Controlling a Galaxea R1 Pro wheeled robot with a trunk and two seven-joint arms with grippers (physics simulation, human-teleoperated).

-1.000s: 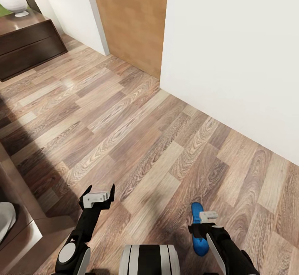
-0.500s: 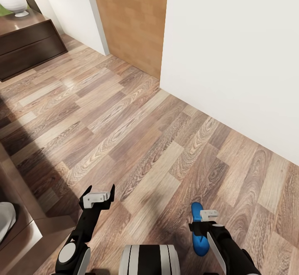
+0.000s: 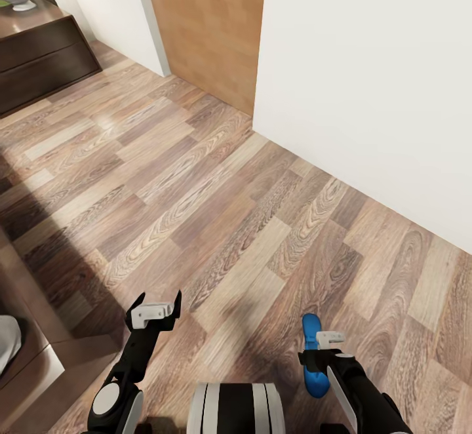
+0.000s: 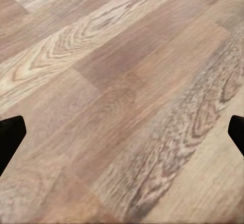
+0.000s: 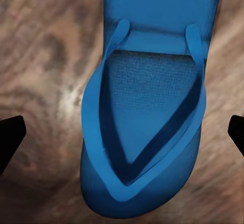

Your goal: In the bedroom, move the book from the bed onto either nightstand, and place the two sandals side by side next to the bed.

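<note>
The right gripper (image 3: pixel 326 349) is open and empty above a blue sandal (image 3: pixel 314 355) on the plank floor (image 3: pixel 216 204). The fingers do not press on it; in the right wrist view their tips sit wide at either edge. The sandal's (image 5: pixel 147 102) long axis runs along the gripper's reach, one end poking past the fingertips. No writing shows on it. The left gripper (image 3: pixel 155 311) is spread, holding nothing.
</note>
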